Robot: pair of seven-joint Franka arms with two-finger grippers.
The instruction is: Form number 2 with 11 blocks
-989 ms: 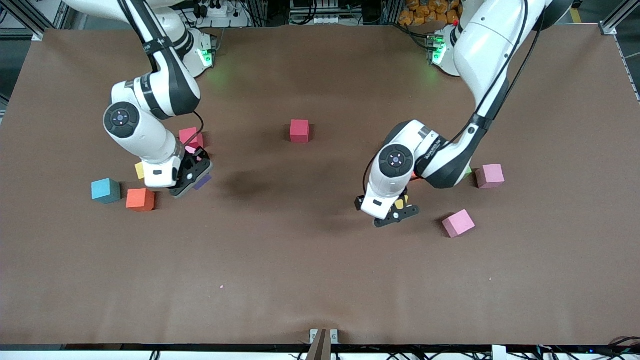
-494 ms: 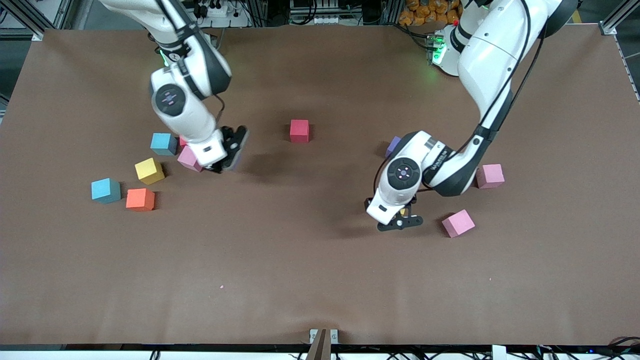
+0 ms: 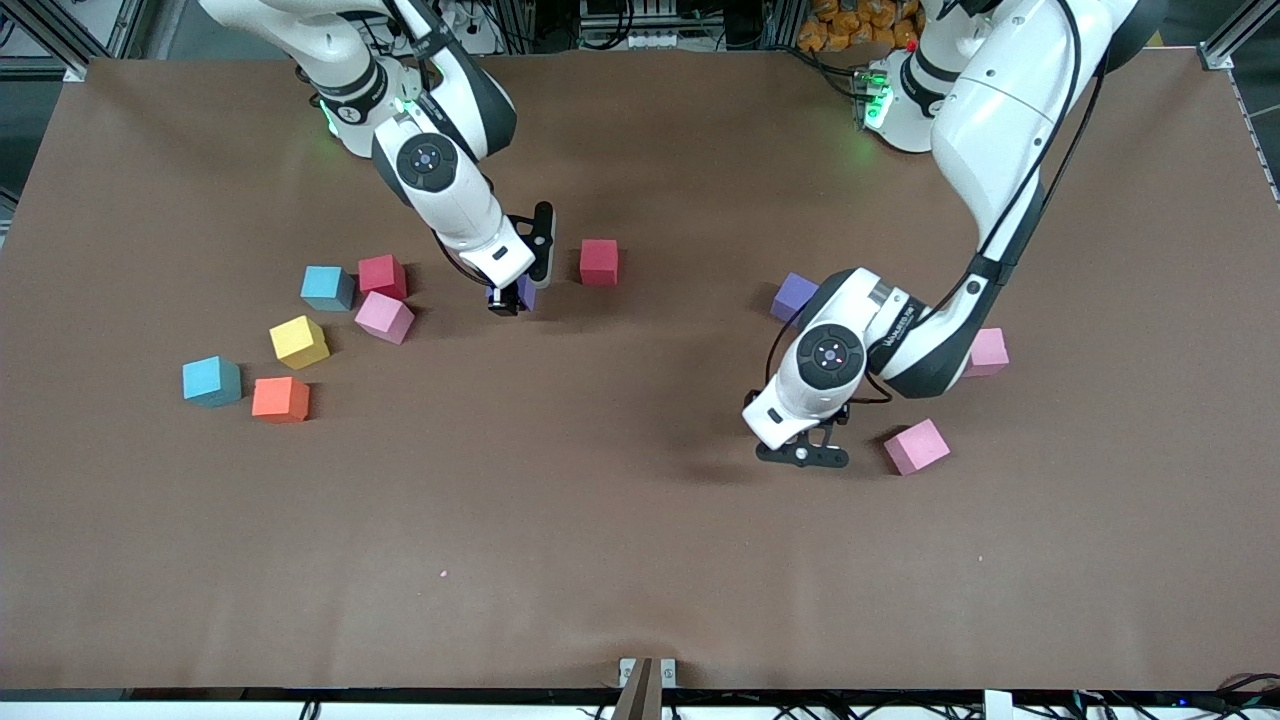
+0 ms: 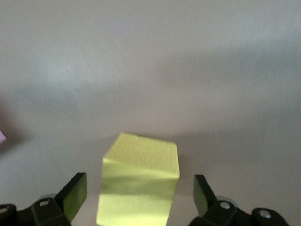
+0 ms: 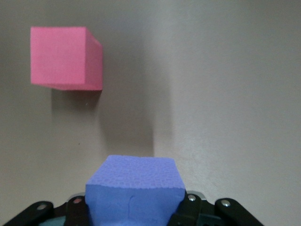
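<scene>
Nearest the front camera: pink cube (image 3: 916, 446) on the desk (image 3: 600, 540), just beside the left pincer (image 3: 803, 455). Left pincer low over the desk, fingers (image 4: 73, 195) spread wide around a yellow cube (image 4: 139, 183) without touching it; that cube seen only in the left wrist view, hidden under the arm from the front. Cube turned a little askew between the fingers, lower edge cut off by the frame.

Farther back toward the right arm's end: blue cube (image 3: 211, 381), orange cube (image 3: 280, 398), second yellow cube (image 3: 299, 341), loose and close together; no digit 2 formed anywhere. Toward the left arm's end, another pink cube (image 3: 988, 351) half hidden by the left arm.

Farther still: right pincer (image 3: 512, 298) gripping a purple cube (image 5: 135, 190), well above the desk, cube mostly masked from the front. Red cube (image 3: 598, 262) just beside it, plain in both views.
</scene>
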